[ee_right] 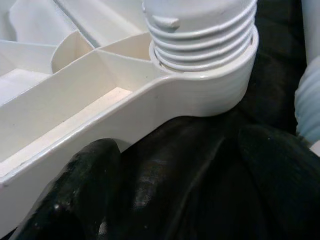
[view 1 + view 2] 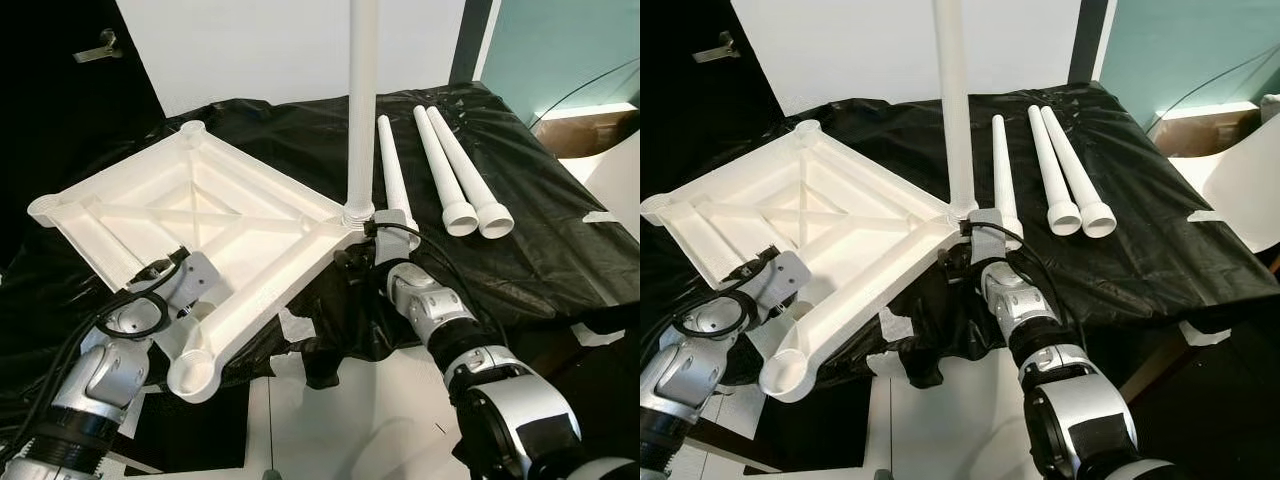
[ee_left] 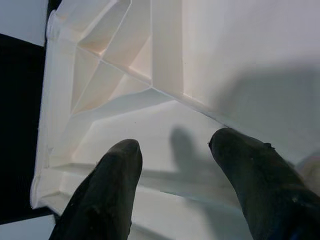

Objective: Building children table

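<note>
The tabletop and legs look like smooth, slightly glossy white plastic, the sheet over the worktop crinkled shiny black plastic, the arms brushed silver metal.

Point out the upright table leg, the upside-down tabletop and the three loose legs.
upright leg (image 2: 361, 100), left eye view, mid-shaft.
tabletop (image 2: 245, 305), left eye view, near edge.
loose legs (image 2: 440, 160), left eye view, middle leg's shaft.
</note>
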Motion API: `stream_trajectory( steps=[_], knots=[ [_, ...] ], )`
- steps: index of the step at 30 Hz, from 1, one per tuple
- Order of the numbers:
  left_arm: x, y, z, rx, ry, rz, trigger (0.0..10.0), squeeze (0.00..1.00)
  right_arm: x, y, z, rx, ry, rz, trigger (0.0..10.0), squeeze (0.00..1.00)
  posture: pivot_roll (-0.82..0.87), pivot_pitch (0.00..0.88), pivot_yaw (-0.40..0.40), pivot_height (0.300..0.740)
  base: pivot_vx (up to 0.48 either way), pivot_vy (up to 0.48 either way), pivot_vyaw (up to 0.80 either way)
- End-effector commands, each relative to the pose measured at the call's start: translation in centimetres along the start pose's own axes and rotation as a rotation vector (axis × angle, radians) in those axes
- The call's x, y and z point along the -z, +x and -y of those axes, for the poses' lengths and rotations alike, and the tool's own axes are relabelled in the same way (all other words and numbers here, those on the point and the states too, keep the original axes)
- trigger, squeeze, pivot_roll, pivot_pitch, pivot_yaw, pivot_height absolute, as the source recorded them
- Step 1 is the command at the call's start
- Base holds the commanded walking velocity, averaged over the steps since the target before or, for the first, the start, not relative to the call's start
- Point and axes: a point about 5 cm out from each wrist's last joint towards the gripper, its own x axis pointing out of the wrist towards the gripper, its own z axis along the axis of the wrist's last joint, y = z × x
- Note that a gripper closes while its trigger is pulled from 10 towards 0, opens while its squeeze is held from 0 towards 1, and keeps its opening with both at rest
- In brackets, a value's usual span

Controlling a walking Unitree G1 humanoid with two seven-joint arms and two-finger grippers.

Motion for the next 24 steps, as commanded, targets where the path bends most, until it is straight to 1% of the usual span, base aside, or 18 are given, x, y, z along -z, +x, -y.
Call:
stream_trajectory(
  steps=[1,3,4,6,7,9,11,13,14,15,16,17,22,24],
  knots=[
    [-2.0,-1.0,5.4,0.550,-0.024,0.094,10.0,0.00,-0.7,0.5,-1.4,-0.043,-0.004,0.019,10.0,0.00,0.08,0.000,0.051,0.740,0.000,0.000,0.00],
    [-2.2,-1.1,5.5,0.560,-0.030,0.100,10.0,0.00,-0.8,0.5,-1.4,-0.043,-0.004,0.019,10.0,0.00,0.08,0.000,0.051,0.740,0.000,0.000,0.00],
    [-2.5,-1.2,5.7,0.567,-0.036,0.115,10.0,0.00,-0.8,0.5,-1.3,-0.041,-0.006,0.022,10.0,0.00,0.07,0.000,0.052,0.740,0.000,0.000,0.00],
    [-3.6,-1.8,6.1,0.593,-0.075,0.163,10.0,0.00,-1.0,0.5,-1.2,-0.038,-0.013,0.027,10.0,0.00,0.07,0.000,0.053,0.740,0.000,0.000,0.00],
    [-3.6,-1.8,6.1,0.593,-0.075,0.163,10.0,0.00,-1.0,0.5,-1.2,-0.038,-0.013,0.027,10.0,0.00,0.07,0.000,0.053,0.740,0.000,0.000,0.00],
    [-4.3,-2.3,6.6,0.623,-0.084,0.190,10.0,0.00,-1.1,0.6,-1.2,-0.036,-0.015,0.029,10.0,0.00,0.08,0.000,0.054,0.740,0.000,0.000,0.00],
    [-4.5,-2.4,6.7,0.630,-0.079,0.194,10.0,0.00,-1.2,0.6,-1.1,-0.036,-0.015,0.029,10.0,0.00,0.08,0.000,0.054,0.740,0.000,0.000,0.00],
    [-4.7,-2.4,6.9,0.633,-0.093,0.198,10.0,0.00,-1.2,0.7,-1.1,-0.034,-0.014,0.030,10.0,0.00,0.08,0.000,0.055,0.740,0.000,0.000,0.00],
    [-5.1,-2.3,7.2,0.637,-0.096,0.219,10.0,0.00,-1.3,0.7,-1.1,-0.031,-0.012,0.032,10.0,0.00,0.08,0.000,0.056,0.740,0.000,0.000,0.00],
    [-5.1,-2.3,7.2,0.637,-0.096,0.219,10.0,0.00,-1.3,0.7,-1.1,-0.031,-0.012,0.032,10.0,0.00,0.08,0.000,0.056,0.740,0.000,0.000,0.00],
    [-5.5,-2.2,7.3,0.627,-0.114,0.223,10.0,0.00,-1.4,0.7,-1.0,-0.028,-0.013,0.035,10.0,0.00,0.07,0.000,0.058,0.740,0.000,0.000,0.00],
    [-6.2,-2.3,7.5,0.635,-0.136,0.251,10.0,0.00,-1.4,0.8,-1.0,-0.026,-0.013,0.037,10.0,0.00,0.07,0.000,0.059,0.740,0.000,0.000,0.00],
    [-7.0,-2.5,7.8,0.648,-0.160,0.281,10.0,0.00,-1.5,0.8,-0.9,-0.022,-0.015,0.040,10.0,0.00,0.07,0.000,0.061,0.740,0.000,0.000,0.00],
    [-7.9,-2.5,8.3,0.672,-0.188,0.297,10.0,0.00,-1.5,0.8,-0.8,-0.018,-0.016,0.042,10.0,0.00,0.07,0.000,0.064,0.740,0.000,0.000,0.00]
  ],
)
